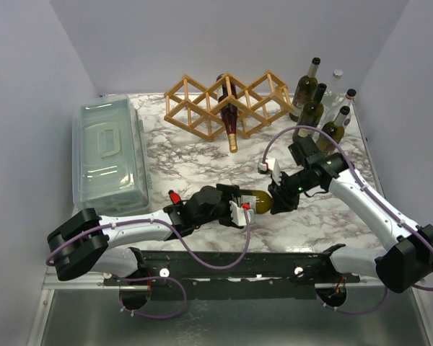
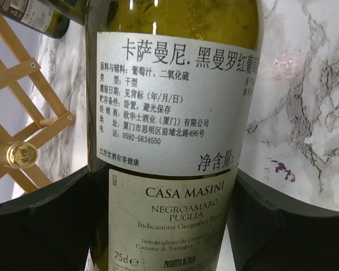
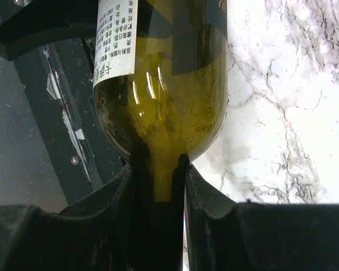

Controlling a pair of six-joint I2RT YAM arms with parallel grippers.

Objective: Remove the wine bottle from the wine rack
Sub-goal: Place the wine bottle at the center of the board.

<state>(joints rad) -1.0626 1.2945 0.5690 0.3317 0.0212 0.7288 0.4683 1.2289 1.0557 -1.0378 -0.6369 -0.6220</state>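
right wrist, right tool (image 3: 158, 165) clamped on wine bottle (image 3: 178, 84) neck

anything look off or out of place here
The olive-green bottle is on its side near the front edge of the table, neck pinched in the right gripper, left gripper around its body; the loose bottles behind stand upright. No spill visible.

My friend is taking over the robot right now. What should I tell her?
Right claw: shut on the green bottle, at its neck.
Left claw: around its body; grip unclear.
Done: green bottle is off the wine rack, held sideways near the front of the table.
To do: set it down. A dark bottle lies in the rack's middle; maybe that comes off too.
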